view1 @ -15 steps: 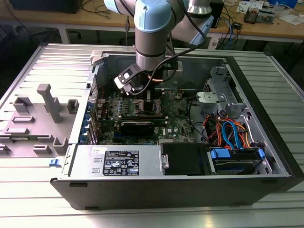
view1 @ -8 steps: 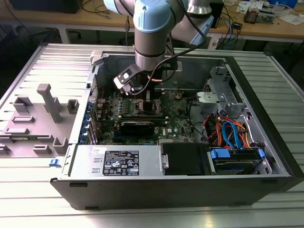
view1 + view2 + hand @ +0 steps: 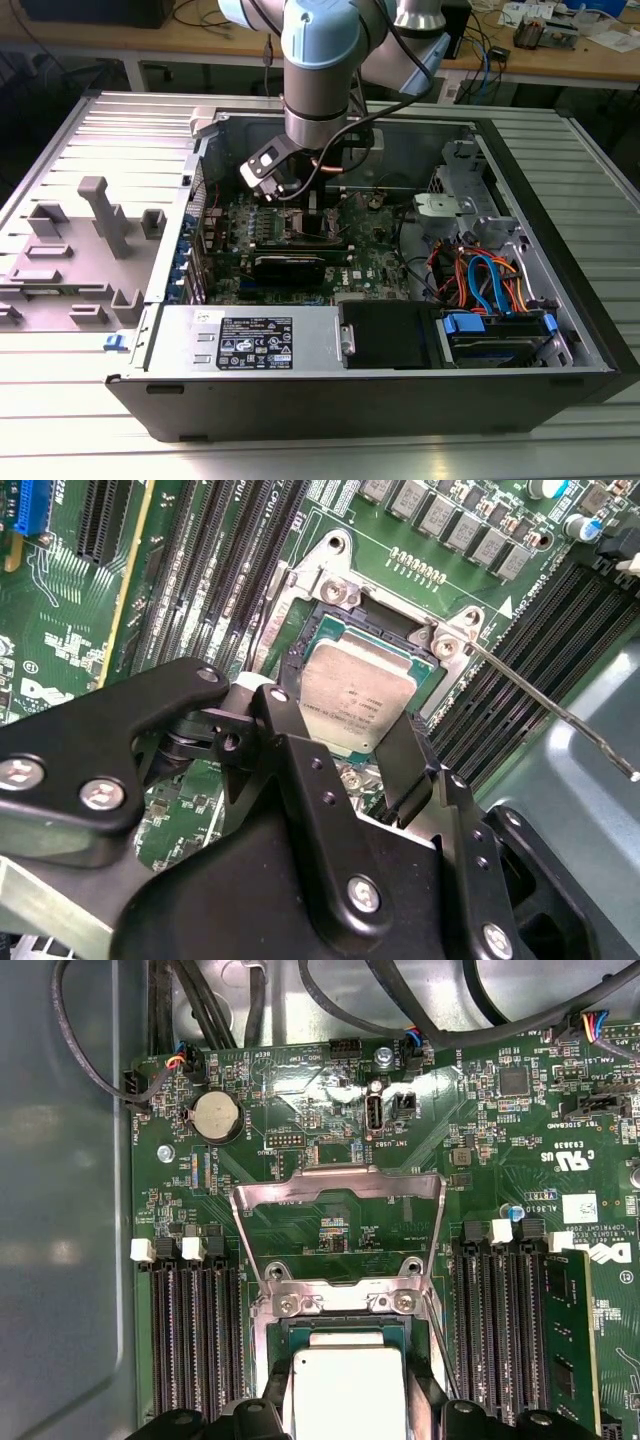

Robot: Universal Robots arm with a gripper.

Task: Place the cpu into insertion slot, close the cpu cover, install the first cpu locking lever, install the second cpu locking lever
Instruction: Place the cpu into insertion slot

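The cpu [image 3: 355,695], a small square chip with a silvery top, lies level in the insertion slot [image 3: 330,620] on the green motherboard [image 3: 60,620]. My gripper [image 3: 340,730] is down over it, one black finger [image 3: 275,715] against each of two opposite edges of the chip. In the first wrist view the cpu [image 3: 345,1385] shows between the fingertips, and the cpu cover [image 3: 340,1185] stands swung up and open behind the socket. A thin wire locking lever [image 3: 560,715] sticks out loose beside the socket. In the exterior view the gripper [image 3: 300,215] is low inside the computer case.
Long black memory slots [image 3: 195,1340] run on both sides of the socket. The open case [image 3: 480,130] holds a power supply [image 3: 250,340], a black drive box [image 3: 385,335] and a bundle of coloured cables [image 3: 485,280]. Grey fixtures [image 3: 100,215] stand on the table at the exterior view's left.
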